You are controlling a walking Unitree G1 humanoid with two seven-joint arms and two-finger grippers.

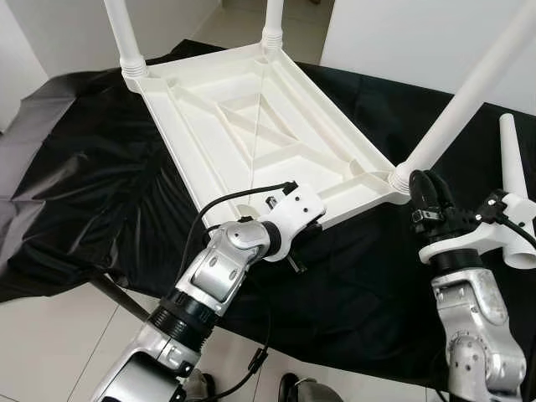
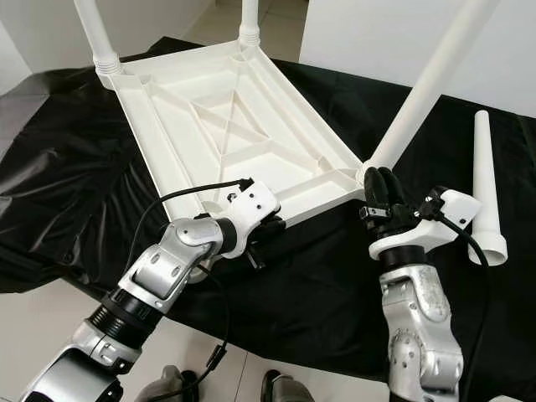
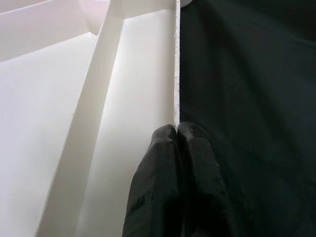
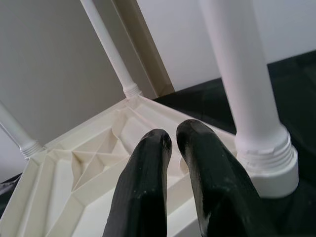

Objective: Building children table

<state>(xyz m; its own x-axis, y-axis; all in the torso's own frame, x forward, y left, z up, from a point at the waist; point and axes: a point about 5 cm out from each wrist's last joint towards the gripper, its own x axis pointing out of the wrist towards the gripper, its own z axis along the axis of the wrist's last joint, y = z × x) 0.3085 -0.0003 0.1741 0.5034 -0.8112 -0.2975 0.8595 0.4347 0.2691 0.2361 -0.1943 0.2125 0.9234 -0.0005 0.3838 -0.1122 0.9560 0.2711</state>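
A white plastic children's table [image 1: 251, 126] lies upside down on a black cloth [image 1: 92, 184]. Three white legs stand up from its corners: far left [image 1: 126, 33], far right [image 1: 274, 21] and near right [image 1: 469, 92]. A loose fourth leg [image 2: 484, 180] lies on the cloth at the right. My left gripper [image 3: 177, 129] is at the table's near edge, its fingers pressed together on the thin rim. My right gripper [image 1: 429, 188] is held nearly level just beside the base collar [image 4: 266, 158] of the near right leg, with its fingers [image 4: 148, 163] together and nothing between them.
The cloth covers a raised surface whose near edge drops to a pale tiled floor [image 1: 50, 343]. White walls [image 1: 419, 33] stand behind. A dark strut [image 1: 117, 297] shows under the cloth at the left.
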